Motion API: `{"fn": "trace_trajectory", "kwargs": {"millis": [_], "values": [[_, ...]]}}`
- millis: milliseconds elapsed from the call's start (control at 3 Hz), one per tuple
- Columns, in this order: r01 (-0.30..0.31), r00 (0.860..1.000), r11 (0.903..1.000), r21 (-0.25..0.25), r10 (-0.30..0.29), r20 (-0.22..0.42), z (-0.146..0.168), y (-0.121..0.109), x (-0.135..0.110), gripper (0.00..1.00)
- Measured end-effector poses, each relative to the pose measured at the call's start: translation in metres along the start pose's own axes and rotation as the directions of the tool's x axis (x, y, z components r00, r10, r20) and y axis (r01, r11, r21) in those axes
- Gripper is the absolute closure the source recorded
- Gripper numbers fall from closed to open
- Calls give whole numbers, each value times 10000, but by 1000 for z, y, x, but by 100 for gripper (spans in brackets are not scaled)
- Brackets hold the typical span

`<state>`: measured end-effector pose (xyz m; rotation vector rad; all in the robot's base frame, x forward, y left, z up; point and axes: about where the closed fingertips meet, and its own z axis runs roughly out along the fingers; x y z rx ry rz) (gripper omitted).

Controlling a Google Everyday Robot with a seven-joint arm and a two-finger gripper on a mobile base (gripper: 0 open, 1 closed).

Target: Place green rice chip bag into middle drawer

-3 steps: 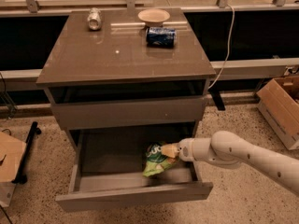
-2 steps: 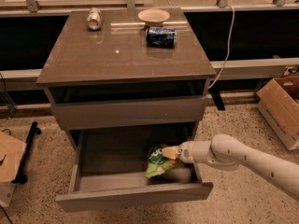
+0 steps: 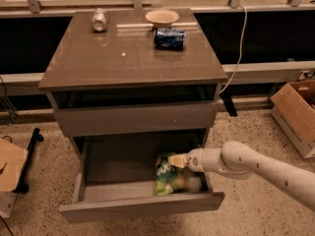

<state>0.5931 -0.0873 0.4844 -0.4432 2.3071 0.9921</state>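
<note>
Speckled floor (image 3: 49, 181); cabinet (image 3: 128, 58) with lowest drawer (image 3: 138, 208) standing open.
Reaching in from right, gripper (image 3: 176, 160) opens at top of bag (image 3: 167, 177) at drawer's front right.

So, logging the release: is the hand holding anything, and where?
Cannot tell: the hand is in the middle drawer, at the top edge of the green rice chip bag.

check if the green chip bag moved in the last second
Yes, slightly. The green rice chip bag has sunk lower, toward the front of the middle drawer. The gripper is at the bag's top edge.
</note>
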Motion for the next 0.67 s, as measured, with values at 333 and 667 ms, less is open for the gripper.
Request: {"fn": "trace_trajectory", "kwargs": {"millis": [333, 667], "values": [[5, 10000, 10000, -33, -5, -21, 2, 1, 0, 4], [7, 10000, 10000, -47, -7, -29, 3, 2, 1, 0]]}}
